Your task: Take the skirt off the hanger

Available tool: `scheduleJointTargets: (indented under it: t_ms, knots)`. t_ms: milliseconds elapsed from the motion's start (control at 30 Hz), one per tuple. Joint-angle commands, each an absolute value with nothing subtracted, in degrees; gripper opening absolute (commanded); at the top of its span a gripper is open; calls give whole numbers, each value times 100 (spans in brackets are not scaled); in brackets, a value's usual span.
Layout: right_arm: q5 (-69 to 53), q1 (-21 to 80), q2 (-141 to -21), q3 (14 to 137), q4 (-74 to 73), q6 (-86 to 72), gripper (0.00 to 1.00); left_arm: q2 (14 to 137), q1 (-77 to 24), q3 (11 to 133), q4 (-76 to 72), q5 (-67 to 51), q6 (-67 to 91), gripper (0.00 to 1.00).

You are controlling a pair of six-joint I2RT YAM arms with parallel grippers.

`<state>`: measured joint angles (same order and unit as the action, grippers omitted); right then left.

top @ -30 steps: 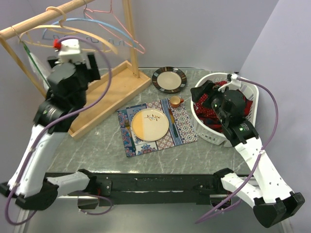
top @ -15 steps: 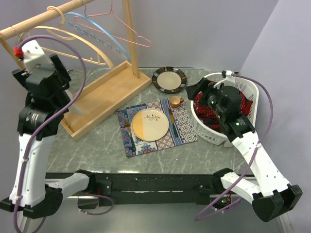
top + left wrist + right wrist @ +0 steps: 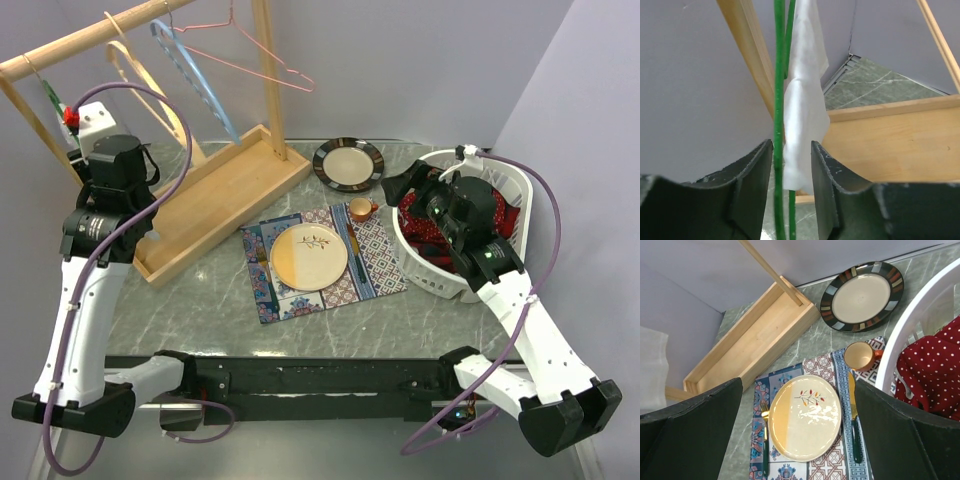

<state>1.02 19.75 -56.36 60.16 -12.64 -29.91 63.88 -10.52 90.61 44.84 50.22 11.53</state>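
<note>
A white skirt [image 3: 805,105] hangs on a green wire hanger [image 3: 779,100] at the left end of the wooden rack. In the left wrist view the wire and the skirt's lower edge pass between my left gripper's [image 3: 792,170] fingers, which stand a little apart with a gap around them. From above, the hanger [image 3: 48,98] shows beside my left wrist [image 3: 110,165], and the arm hides most of the skirt. The skirt's edge also shows in the right wrist view [image 3: 651,367]. My right gripper [image 3: 800,430] is wide open and empty, above the basket's left rim.
The wooden rack's rail [image 3: 90,35] carries yellow [image 3: 140,75], blue [image 3: 195,85] and pink [image 3: 260,65] hangers over its tray base [image 3: 220,195]. A placemat holds a plate [image 3: 308,256] and cup [image 3: 361,208]. A dark-rimmed plate [image 3: 348,164] and a white basket [image 3: 420,260] with red dotted cloth [image 3: 500,215] stand right.
My left arm has swung from the middle of the rack to its left end, bringing its fingers around the green hanger and skirt. The other hangers have swung. The right arm has barely moved.
</note>
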Motion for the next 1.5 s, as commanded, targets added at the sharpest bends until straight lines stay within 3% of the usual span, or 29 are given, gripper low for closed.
scheduleJointTargets:
  t_ms: [0, 267, 467, 600, 933, 967, 1000, 1033, 1133, 1333, 1467]
  knots:
    - [132, 2021, -5520, 6047, -1037, -2909, 100, 6267, -1028, 9176, 4271, 5106, 1186, 39]
    - [88, 2048, -5440, 5985, -1028, -2918, 100, 6346, -1028, 9439, 4377, 5371, 1187, 34]
    - [53, 2083, -5458, 5994, -1037, -2927, 100, 6433, -1028, 9685, 4447, 5045, 1151, 18]
    - [114, 2127, -5405, 5959, -1020, -2918, 100, 6513, -1028, 9887, 4456, 4887, 1090, 1]
    - [193, 2180, -5370, 5950, -1072, -2883, 100, 6452, -1028, 9880, 4413, 5062, 1169, 2]
    - [185, 2188, -5361, 5950, -1072, -2883, 100, 6425, -1028, 9827, 4377, 5063, 1195, 6]
    - [176, 2180, -5353, 5968, -1081, -2892, 100, 6390, -1028, 9765, 4333, 5071, 1221, 18]
    - [176, 2188, -5344, 5976, -1081, -2883, 100, 6346, -1028, 9617, 4263, 5115, 1222, 23]
    - [193, 2206, -5300, 5950, -1072, -2883, 100, 6311, -1028, 9362, 4254, 5159, 1257, 29]
    - [229, 2206, -5309, 5941, -1090, -2856, 100, 6363, -1028, 9211, 4289, 5221, 1318, 24]
    - [220, 2215, -5282, 5889, -1037, -2865, 100, 6354, -1020, 9316, 4236, 5089, 1266, 1]
